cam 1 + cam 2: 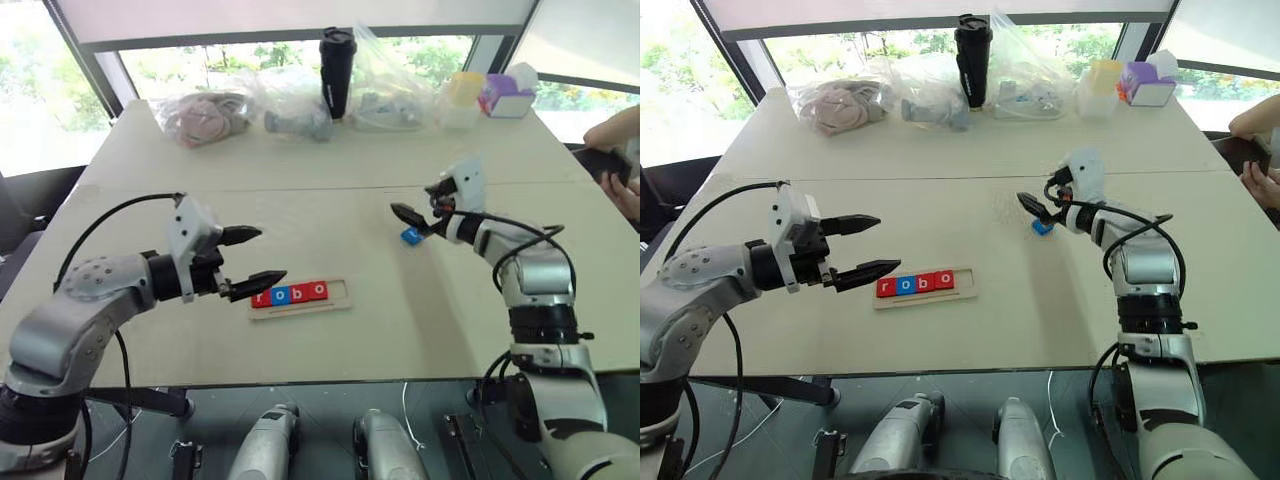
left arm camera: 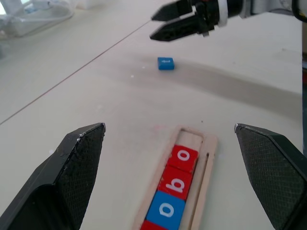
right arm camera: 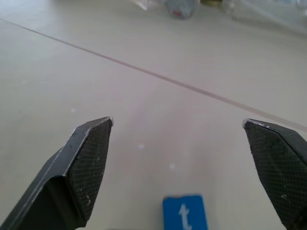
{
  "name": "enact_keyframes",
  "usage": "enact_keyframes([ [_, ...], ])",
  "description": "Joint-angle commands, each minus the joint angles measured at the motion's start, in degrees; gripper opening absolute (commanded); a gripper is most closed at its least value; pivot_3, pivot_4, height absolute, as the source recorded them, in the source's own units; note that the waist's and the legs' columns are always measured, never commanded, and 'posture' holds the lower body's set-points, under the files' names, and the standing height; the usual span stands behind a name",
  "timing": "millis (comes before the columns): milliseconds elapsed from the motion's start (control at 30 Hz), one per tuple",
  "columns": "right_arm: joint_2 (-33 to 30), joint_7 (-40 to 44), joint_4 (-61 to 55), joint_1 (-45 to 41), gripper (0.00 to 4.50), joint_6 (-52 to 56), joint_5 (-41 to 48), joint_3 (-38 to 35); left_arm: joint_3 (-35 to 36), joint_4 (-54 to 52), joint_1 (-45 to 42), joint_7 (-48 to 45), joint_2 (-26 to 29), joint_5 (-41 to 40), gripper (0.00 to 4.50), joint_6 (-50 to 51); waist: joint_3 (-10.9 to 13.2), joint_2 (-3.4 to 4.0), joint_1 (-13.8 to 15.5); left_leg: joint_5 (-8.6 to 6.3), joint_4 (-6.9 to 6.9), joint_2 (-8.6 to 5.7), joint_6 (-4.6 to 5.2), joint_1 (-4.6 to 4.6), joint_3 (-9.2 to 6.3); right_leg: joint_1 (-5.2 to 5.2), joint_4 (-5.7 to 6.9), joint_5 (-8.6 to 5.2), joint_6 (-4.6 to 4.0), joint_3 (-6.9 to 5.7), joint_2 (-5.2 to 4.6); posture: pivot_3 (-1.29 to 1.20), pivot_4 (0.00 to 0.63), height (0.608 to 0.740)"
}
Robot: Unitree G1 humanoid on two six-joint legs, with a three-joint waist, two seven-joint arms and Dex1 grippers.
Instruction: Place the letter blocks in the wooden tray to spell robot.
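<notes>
The wooden tray (image 1: 341,292) lies near the table's front edge, holding a row of letter blocks (image 1: 290,294): red r, blue o, red b, red o. Its right end slot is bare wood. A blue t block (image 1: 410,236) lies flat on the table, to the right of the tray and farther back. My right gripper (image 1: 411,200) hovers open just above and behind the t block (image 3: 184,213), which sits low between its fingers in the right wrist view. My left gripper (image 1: 272,254) hangs open above the tray's left end, holding nothing.
Along the table's far edge stand a black tumbler (image 1: 337,70), several clear plastic bags (image 1: 290,105), a yellow container (image 1: 462,95) and a purple tissue box (image 1: 510,98). A person's hand (image 1: 615,160) rests at the right edge.
</notes>
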Motion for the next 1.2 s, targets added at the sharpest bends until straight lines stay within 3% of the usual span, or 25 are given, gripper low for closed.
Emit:
enact_keyframes([
  [33,0.0,-3.7,0.0,0.0,4.46,0.1,-1.1,0.4,-3.4,3.4,-3.7,-1.8,-1.1,2.5,4.50,-3.0,0.0,0.00,-0.1,0.00,0.02,0.00,0.00,0.02,0.02,0.02,0.00,0.00,0.00,0.00,0.01,0.00,0.150,0.740],
  [233,0.3,-3.1,11.0,-1.9,4.46,-6.6,-2.7,3.5,-5.8,7.1,-6.6,-3.9,-2.0,4.9,4.50,-5.8,0.0,0.00,-0.2,0.01,0.05,0.04,0.02,0.19,0.18,0.15,0.00,0.02,-0.07,0.18,0.17,0.00,0.150,0.740],
  [533,0.0,-2.8,16.6,-2.5,4.46,-10.2,-3.4,5.3,-6.4,7.3,-9.0,-3.9,-2.8,5.9,4.50,-5.5,0.0,-0.01,-0.2,0.01,0.04,0.07,0.02,0.19,0.20,0.14,0.00,0.13,0.12,0.30,0.27,0.00,0.150,0.740],
  [767,0.4,-3.6,15.9,-1.6,1.19,-9.5,-3.9,6.5,-6.5,7.7,-8.1,-3.8,-3.2,7.2,4.50,-6.4,0.0,-0.01,-0.1,0.01,0.05,0.08,0.02,0.20,0.20,0.14,0.00,0.13,0.11,0.34,0.31,0.00,0.150,0.740],
  [867,1.0,-5.7,13.0,-1.5,1.20,-7.8,-3.5,5.4,-6.5,7.7,-7.7,-3.9,-3.2,7.5,4.50,-6.6,0.0,-0.01,-0.1,0.01,0.05,0.08,0.02,0.20,0.20,0.14,0.00,0.13,0.10,0.36,0.31,0.00,0.150,0.740],
  [1033,9.0,-22.9,-1.0,-3.4,1.20,14.2,1.3,-7.3,-6.1,6.9,-7.2,-4.2,-3.1,6.7,4.50,-6.2,0.0,0.00,-0.1,0.01,0.02,0.12,0.01,0.18,0.19,0.06,0.01,0.13,0.09,0.41,0.33,0.00,0.150,0.740],
  [1200,16.7,-30.3,-29.0,2.0,1.20,40.9,1.2,-9.7,-6.7,5.2,-5.4,-6.7,-0.9,6.4,4.50,-5.4,0.0,0.02,0.0,0.00,-0.11,0.15,0.00,0.07,0.18,-0.14,0.03,0.13,0.09,0.44,0.28,0.00,0.150,0.740],
])
